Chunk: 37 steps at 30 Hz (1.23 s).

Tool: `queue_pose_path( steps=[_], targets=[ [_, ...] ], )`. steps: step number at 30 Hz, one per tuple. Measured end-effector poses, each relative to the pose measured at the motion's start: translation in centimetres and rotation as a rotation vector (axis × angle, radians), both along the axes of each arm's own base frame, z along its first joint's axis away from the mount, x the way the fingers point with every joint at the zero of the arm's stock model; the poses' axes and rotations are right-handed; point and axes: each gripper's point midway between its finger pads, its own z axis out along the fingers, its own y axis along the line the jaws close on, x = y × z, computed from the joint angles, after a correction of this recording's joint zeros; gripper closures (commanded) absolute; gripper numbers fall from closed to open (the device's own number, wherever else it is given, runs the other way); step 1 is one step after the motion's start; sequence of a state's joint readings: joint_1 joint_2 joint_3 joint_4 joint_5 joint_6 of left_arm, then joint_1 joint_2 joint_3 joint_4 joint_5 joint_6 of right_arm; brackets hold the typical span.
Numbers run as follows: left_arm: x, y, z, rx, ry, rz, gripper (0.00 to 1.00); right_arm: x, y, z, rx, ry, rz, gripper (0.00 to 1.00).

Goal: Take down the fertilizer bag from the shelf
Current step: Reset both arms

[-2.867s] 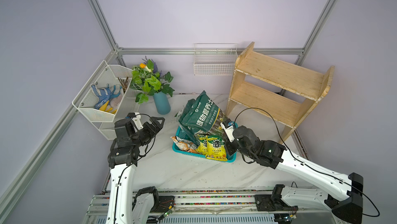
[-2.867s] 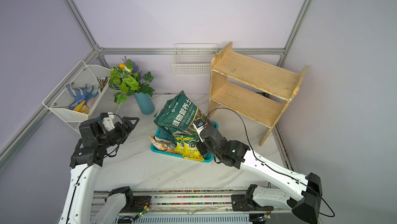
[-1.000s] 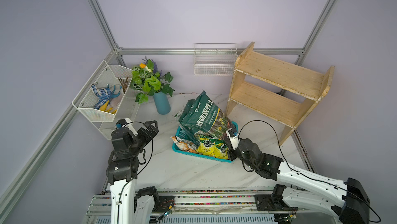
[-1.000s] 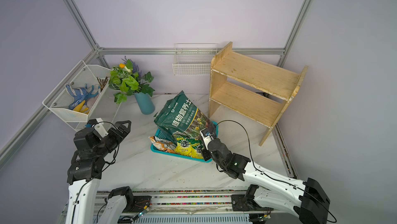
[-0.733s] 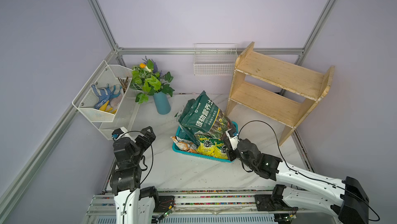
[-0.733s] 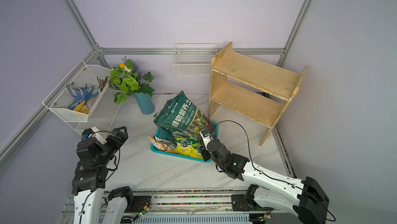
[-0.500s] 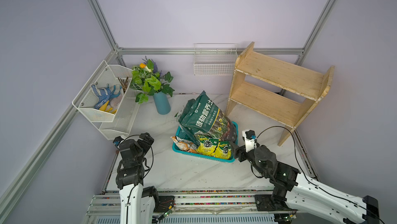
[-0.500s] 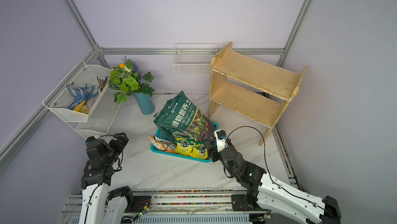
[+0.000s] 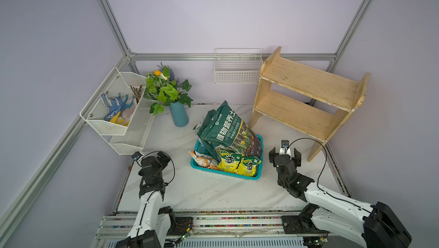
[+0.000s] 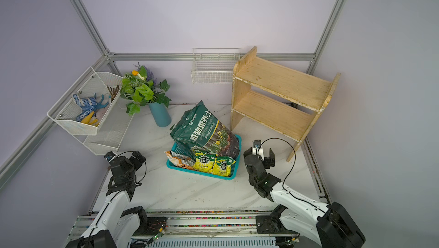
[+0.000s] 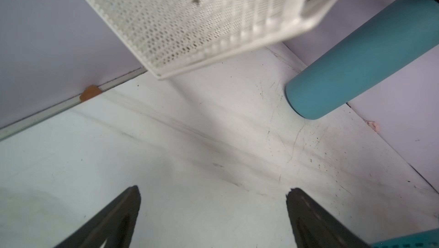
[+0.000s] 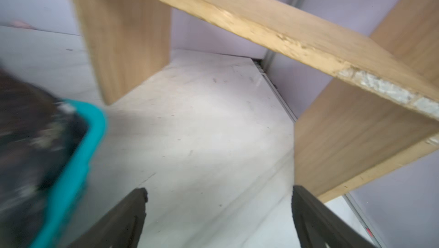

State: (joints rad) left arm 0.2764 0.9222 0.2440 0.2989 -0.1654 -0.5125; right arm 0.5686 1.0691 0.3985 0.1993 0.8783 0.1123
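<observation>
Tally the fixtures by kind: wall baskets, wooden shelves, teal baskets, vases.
white wall baskets: 2
wooden shelf: 1
teal basket: 1
blue vase: 1
Total: 5

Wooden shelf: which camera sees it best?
The top views: the whole wooden shelf shows, both boards bare. The right wrist view sees only its legs and one board's edge; the left wrist view misses it.

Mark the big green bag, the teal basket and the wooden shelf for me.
large green bag (image 9: 225, 128): in a top view, printed front face.
teal basket (image 12: 96, 125): right wrist view, rim corner.
wooden shelf (image 9: 308, 82): in a top view, upper board.
</observation>
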Motion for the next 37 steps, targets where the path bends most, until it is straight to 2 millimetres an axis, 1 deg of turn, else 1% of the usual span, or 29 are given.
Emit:
queue_pose_path(
  steps=[1, 3, 6, 7, 8, 10, 12, 13, 15, 17, 18, 19, 20, 22, 23, 24, 30, 37],
  targets=[
    [0.6, -0.2, -0.4, 0.037, 0.006, -0.018, 0.0, 0.7, -0.9, -0.2, 0.011, 0.003, -0.032, 0.01],
    [1.8, -0.6, -1.2, 0.082, 0.026, -0.062, 0.0, 2.1, -1.8, -0.1, 0.045, -0.019, -0.059, 0.0],
    [3.4, -0.9, -1.4, 0.135, 0.0, -0.115, 0.0, 3.8, -2.3, 0.5, 0.082, -0.11, -0.046, 0.0],
    [3.9, -1.1, -1.1, 0.151, -0.02, -0.131, 0.0, 4.1, -2.6, 0.2, 0.086, -0.141, -0.039, 0.0],
    [4.4, -1.2, -0.9, 0.167, -0.04, -0.148, 0.0, 4.3, -2.9, -0.5, 0.073, -0.145, -0.043, 0.0],
    [5.4, -1.6, -0.6, 0.197, -0.08, -0.193, 0.0, 4.6, -3.7, -2.8, 0.034, -0.121, -0.043, 0.0],
    [6.0, -2.3, -1.3, 0.218, -0.074, -0.246, 0.0, 4.3, -3.8, -4.0, 0.014, -0.107, -0.006, 0.01],
    [6.1, -2.8, -1.6, 0.23, -0.06, -0.27, 0.0, 4.1, -3.8, -4.0, 0.02, -0.127, 0.024, 0.01],
    [6.5, -4.1, -1.6, 0.266, -0.057, -0.319, 0.0, 3.8, -3.8, -3.9, 0.043, -0.184, 0.08, 0.0],
    [7.2, -5.7, -1.9, 0.303, -0.069, -0.378, 0.0, 3.9, -3.9, -4.7, 0.051, -0.193, 0.107, 0.0],
    [7.5, -6.2, -2.5, 0.313, -0.062, -0.4, 0.0, 4.1, -4.1, -5.3, 0.055, -0.174, 0.113, 0.0],
    [7.4, -6.4, -3.2, 0.313, -0.037, -0.412, 0.0, 4.5, -4.2, -5.4, 0.062, -0.164, 0.121, 0.0],
    [7.3, -6.4, -3.7, 0.315, -0.014, -0.418, 0.0, 5.1, -4.3, -4.8, 0.077, -0.171, 0.131, 0.0],
    [7.3, -6.5, -3.6, 0.328, -0.01, -0.424, 0.0, 6.5, -4.2, -2.9, 0.102, -0.225, 0.151, 0.0],
    [7.4, -6.6, -3.5, 0.334, -0.01, -0.427, 0.0, 7.0, -4.2, -1.9, 0.113, -0.256, 0.159, 0.0],
    [7.4, -6.6, -3.5, 0.338, -0.008, -0.43, 0.0, 7.2, -4.1, -1.5, 0.12, -0.272, 0.167, 0.0],
    [8.2, -7.0, -3.2, 0.355, 0.002, -0.447, 0.0, 7.2, -3.7, -1.9, 0.14, -0.256, 0.193, 0.0],
    [8.1, -7.0, -3.5, 0.357, 0.014, -0.452, 0.0, 7.4, -3.6, -2.3, 0.155, -0.241, 0.212, 0.0]
  ],
)
